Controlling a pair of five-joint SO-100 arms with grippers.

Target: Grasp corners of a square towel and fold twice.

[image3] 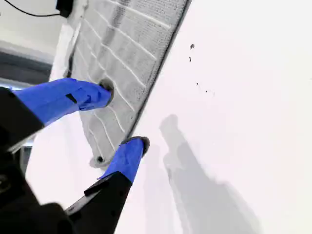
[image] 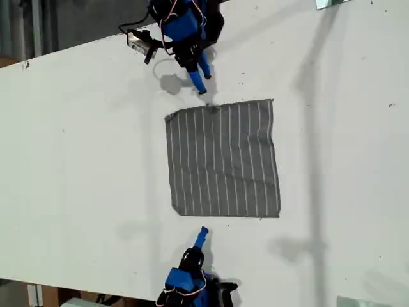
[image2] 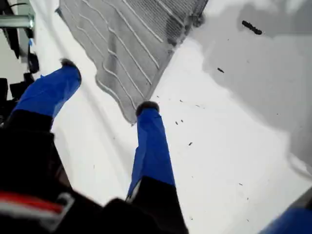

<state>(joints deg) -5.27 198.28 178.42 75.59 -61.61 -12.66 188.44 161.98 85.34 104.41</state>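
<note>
Towel lies flat and unfolded mid-surface. My first gripper and my second gripper are both spread wide, holding nothing, each straddling a corner. Advice: drop one jaw under the hem, pinch only the corner tip, close both together.

Exterior view looks straight down; both wrist views closely share the towel.

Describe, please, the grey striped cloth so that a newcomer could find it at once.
Start from the wide white table. Near its middle, between two blue robot arms, lies the soft grey square towel, spread flat. It is the only cloth there, marked by thin white pinstripes.
</note>
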